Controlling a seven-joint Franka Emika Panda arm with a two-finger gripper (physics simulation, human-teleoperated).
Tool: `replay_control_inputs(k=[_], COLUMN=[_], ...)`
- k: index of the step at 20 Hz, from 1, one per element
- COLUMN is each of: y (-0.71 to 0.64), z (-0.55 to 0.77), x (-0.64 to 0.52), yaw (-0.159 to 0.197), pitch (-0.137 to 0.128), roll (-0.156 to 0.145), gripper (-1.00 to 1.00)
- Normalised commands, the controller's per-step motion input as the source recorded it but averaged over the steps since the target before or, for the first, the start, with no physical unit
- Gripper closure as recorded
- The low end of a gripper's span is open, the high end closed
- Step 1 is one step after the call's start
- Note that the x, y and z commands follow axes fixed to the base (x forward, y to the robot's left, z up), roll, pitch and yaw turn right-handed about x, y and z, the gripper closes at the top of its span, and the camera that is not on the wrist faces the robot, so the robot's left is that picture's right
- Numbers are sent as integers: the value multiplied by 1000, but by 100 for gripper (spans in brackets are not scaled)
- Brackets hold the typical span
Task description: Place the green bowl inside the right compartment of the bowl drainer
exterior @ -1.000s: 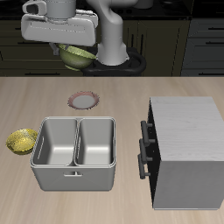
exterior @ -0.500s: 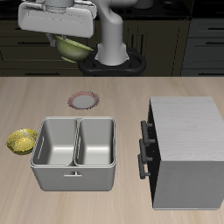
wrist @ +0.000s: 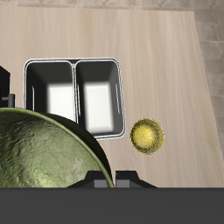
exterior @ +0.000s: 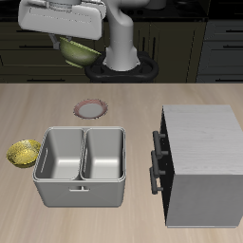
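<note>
Exterior view: green bowl hanging high in the upper left of the frame, pinched by the gripper, well above the bowl drainer. Both bins empty.

Wrist view: bowl rim clamped, drainer far below. Carry-over and drop still left, I'd say.

bowl drainer near table's front edge, small bowl beside it, plate behind, cabinet alongside
</note>
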Motion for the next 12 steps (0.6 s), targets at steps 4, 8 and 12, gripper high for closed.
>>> replay_control_inputs(k=[4, 8, 12], y=[182, 103, 41], z=[140, 35, -11], x=[246, 259, 250], yaw=[6, 2, 16], pitch=[-12, 1, 1], roll=[9, 7, -1], gripper=[100, 100, 100])
